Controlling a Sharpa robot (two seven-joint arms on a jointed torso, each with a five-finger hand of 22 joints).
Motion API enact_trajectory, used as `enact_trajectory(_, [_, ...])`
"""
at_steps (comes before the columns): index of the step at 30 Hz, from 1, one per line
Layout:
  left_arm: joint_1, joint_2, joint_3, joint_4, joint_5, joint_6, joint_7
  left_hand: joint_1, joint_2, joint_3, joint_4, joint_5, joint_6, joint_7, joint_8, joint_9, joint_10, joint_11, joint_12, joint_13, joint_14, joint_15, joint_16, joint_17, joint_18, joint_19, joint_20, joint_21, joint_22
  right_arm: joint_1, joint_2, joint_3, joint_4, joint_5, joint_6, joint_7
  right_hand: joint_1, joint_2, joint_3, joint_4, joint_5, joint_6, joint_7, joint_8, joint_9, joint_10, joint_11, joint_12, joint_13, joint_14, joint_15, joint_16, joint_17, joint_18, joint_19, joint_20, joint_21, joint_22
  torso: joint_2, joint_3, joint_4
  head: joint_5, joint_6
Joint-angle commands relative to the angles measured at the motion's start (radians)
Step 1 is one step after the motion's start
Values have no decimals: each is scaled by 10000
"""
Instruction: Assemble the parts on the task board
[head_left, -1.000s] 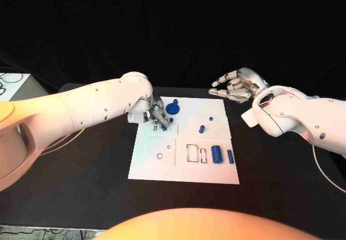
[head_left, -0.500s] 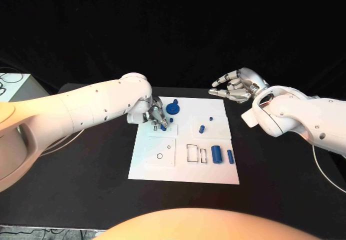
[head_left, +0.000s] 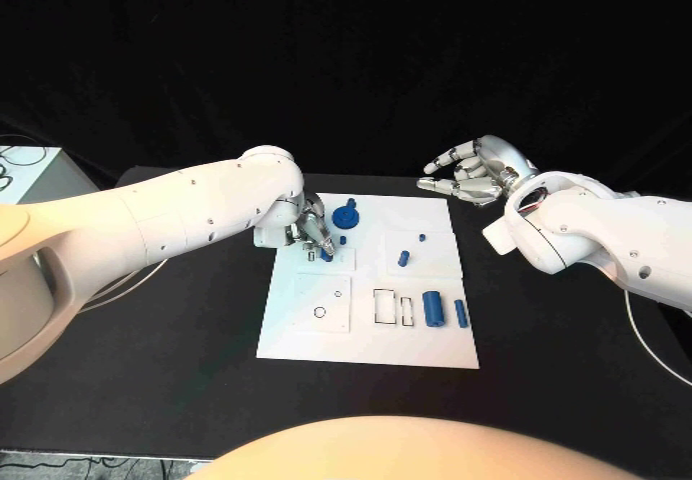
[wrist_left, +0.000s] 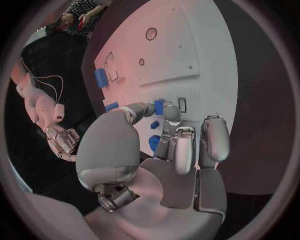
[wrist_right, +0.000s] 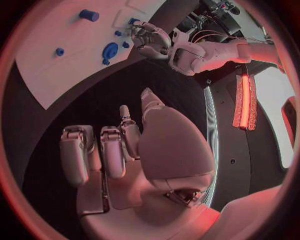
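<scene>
A black table (head_left: 173, 330) spanned the scene. Off its far left corner stood a pale box (head_left: 29, 170) with thin dark cables (head_left: 12, 158) looped on top.

Parts (head_left: 434, 307) lie on the task board (head_left: 368, 340), mid-table (head_left: 173, 350).

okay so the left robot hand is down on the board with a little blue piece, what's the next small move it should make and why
Probably ease the small blue part straight down into the board. The left robot hand pinches it at the fingertips, right above the task board next to a small rectangular slot. The right robot hand holds nothing, off the board, so it need not move.
</scene>
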Motion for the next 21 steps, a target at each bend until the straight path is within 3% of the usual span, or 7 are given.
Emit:
enact_trajectory(1, [-12,25,-6,9,-45,180,-3,104,-7,2501,-2425,53,54,-12,33,5,94,-73,25,-12,1040,-48,44,2627,-34,67,21,63,15,-5,5,1,12,-93,113,67,-65,52,-65,7,-28,-65,5,44,17,-57,4,-21,958,914,-35,-32,2194,121,708,-10,-33,2152,3,3,0,-1,-11])
enact_trajectory(11, [-71,115,-60,-74,-110,139,-10,99,-7,2498,-2424,62,55,-13,27,14,94,-75,19,-21,1040,-50,44,2627,-32,60,17,61,7,-5,-2,1,25,-93,110,71,-65,52,-65,7,-28,-65,5,44,17,-57,4,-21,958,914,-35,-32,2194,121,708,-10,-33,2152,18,3,-13,-30,-41])
enact_trajectory(21, [-100,202,-294,-168,-124,178,-16,92,-3,2493,-2418,62,55,-13,25,18,96,-74,18,-25,1040,-50,44,2627,-34,67,16,65,16,-6,-3,1,45,-93,116,71,-50,50,-89,-1,-28,-96,3,90,22,-62,1,-22,939,908,-39,-47,2171,123,708,-15,-46,2146,11,5,-1,-56,-70])
